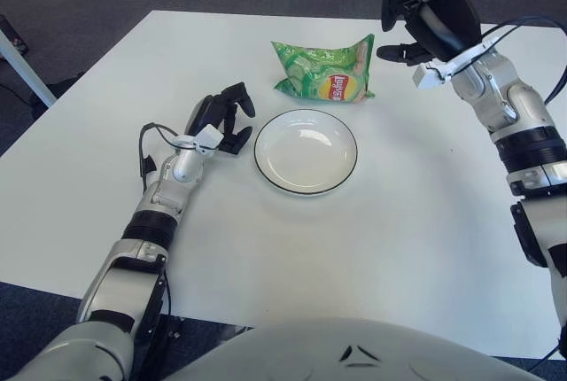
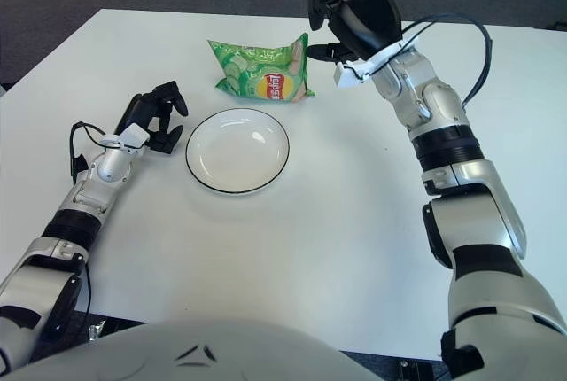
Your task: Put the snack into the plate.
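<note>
A: Snack (image 1: 326,70) location?
B: Green chip bag w/ a red-yellow logo, lying flat on the white tabletop (image 1: 425,221), just behind the plate (image 1: 306,151), on its far side. Bag & plate close but not overlapping. Plate's white w/ a dark rim, nothing in it.

A: Right hand (image 1: 423,19)?
B: Raised, just right of the bag's top right corner. Black fingers (image 1: 393,51) spread & curved toward the bag, holding nothing. Can't tell if a fingertip touches the bag edge; looks a hair apart.

A: Left hand (image 1: 221,120)?
B: Left of the plate, near its rim, not touching it. Fingers loosely curled, nothing in them. Forearm runs back along the tabletop toward the robot's body.

A: Anything else?
B: Cable loops from each wrist; dark carpet round the tabletop
</note>
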Motion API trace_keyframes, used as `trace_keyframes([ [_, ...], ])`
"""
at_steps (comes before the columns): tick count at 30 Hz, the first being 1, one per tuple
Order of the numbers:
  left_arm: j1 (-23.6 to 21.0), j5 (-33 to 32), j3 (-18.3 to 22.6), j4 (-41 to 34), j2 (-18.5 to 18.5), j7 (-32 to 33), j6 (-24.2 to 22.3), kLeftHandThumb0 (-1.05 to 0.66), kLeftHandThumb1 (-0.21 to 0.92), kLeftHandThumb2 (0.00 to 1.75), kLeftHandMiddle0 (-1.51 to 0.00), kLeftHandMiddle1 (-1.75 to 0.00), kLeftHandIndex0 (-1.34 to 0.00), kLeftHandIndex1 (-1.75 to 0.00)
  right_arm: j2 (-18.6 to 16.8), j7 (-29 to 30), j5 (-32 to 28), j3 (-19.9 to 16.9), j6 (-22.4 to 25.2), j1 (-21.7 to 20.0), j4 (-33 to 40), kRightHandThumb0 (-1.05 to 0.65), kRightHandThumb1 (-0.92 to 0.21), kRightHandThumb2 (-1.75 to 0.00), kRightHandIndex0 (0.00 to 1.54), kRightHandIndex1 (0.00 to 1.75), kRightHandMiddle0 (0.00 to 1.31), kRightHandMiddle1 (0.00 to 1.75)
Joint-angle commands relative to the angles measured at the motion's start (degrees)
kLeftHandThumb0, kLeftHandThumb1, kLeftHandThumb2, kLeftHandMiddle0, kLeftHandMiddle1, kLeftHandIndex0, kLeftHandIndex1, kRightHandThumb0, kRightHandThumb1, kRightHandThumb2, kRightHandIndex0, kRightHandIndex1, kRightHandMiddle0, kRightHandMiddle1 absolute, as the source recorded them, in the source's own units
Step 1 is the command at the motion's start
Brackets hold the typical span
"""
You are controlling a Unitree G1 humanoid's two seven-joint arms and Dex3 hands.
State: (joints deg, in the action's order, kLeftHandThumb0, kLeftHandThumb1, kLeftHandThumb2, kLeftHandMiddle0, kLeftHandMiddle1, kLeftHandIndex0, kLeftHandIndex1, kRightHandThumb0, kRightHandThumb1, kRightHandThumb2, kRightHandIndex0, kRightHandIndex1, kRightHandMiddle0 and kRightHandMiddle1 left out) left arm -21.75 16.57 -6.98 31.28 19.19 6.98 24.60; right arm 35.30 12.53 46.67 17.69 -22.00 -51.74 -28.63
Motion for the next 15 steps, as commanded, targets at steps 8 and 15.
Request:
trace_keyframes([
  [8, 5.8, -1.9, 0.5, -1.4, -3.3, -1.6, -3.3, -0.53, 0.2, 1.46, -1.27, -1.75, -0.71, -1.75, -1.4, -1.4, 1.4, 3.7, -2.9, -4.0, -3.4, -0.37, -0.83, -0.62, 0.36, 1.37, 0.26, 1.73],
  [15, 6.7, -7.8, 2.6, -4.2, -5.7, -6.2, -6.9, -0.53, 0.19, 1.47, -1.27, -1.75, -0.71, -1.75, -2.5, -1.9, 1.7, 5.4, -4.6, -5.2, -6.0, -0.57, -0.83, -0.61, 0.34, 1.32, 0.13, 1.63],
])
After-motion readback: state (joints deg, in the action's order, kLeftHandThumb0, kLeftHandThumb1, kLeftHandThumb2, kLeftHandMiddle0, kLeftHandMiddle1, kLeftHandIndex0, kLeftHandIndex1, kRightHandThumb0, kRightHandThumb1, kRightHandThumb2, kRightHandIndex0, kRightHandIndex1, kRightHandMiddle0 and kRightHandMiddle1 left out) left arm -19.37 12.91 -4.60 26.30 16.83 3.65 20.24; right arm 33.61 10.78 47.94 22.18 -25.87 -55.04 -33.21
